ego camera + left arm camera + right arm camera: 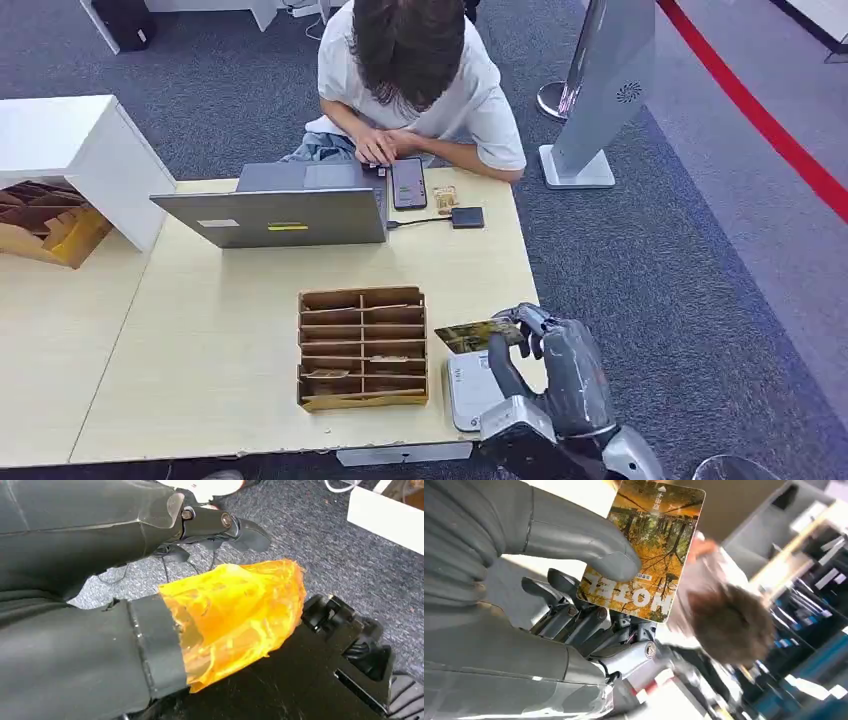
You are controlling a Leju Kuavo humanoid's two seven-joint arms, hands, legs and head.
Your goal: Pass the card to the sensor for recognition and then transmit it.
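Our thumb [589, 547] and dark fingers [574, 622] of the right hand [545, 365] pinch the card [478, 335] between them; in the right wrist view the thumb presses on its printed face, an orange autumn-tree picture with white lettering. From the head view we see the card held steeply tilted above the near right corner of the pale wooden table [220, 330], just over the white sensor [468, 390] that lies by the table's front edge; whether card and sensor touch we cannot tell.

Our left hand [210, 525] shows in the left wrist view over grey carpet, its dark fingers stretched out with nothing between them, beside an orange translucent cover [235, 615].

Just left of the sensor stands a brown cardboard organizer [363, 347] with rows of slots. At the far edge a person [410, 80] bends over a phone [408, 183], next to an open grey laptop [280, 205] and a small black box [467, 217] on a cable.
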